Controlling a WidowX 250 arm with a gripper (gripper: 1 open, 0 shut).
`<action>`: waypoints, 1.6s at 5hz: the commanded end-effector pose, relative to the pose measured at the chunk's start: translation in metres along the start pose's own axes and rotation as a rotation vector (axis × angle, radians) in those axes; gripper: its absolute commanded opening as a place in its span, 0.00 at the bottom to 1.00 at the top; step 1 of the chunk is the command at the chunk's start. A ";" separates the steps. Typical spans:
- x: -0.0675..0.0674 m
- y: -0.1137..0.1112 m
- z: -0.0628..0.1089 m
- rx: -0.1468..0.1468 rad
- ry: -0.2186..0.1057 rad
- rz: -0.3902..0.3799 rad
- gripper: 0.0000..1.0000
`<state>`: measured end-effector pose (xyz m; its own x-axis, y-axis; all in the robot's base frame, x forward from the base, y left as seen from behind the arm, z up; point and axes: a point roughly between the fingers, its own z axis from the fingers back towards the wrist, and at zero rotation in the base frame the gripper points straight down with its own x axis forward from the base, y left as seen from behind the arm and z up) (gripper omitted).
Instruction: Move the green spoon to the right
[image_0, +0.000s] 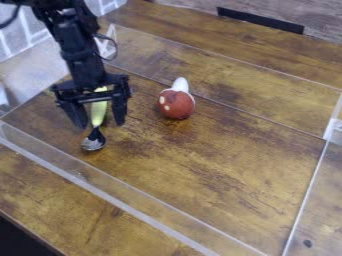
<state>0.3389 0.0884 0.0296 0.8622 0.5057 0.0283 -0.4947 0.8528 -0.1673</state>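
Gripper (92, 112) held open over the green spoon (96, 120)
The spoon is seen at the left of the worktop (201, 175), its long axis running near to far, silver bowl pointed near, yellow-green handle far.

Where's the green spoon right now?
In the camera view, the green spoon lies on the wooden table's left side of the picture, partly hidden by the gripper, left of the red-brown rounded object.
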 end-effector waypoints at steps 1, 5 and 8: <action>0.024 0.003 0.014 -0.045 -0.055 0.004 1.00; 0.038 -0.004 0.010 -0.069 -0.051 0.142 1.00; 0.033 0.000 0.009 -0.063 -0.017 0.078 1.00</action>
<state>0.3647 0.0994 0.0301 0.8228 0.5683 -0.0001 -0.5534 0.8011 -0.2280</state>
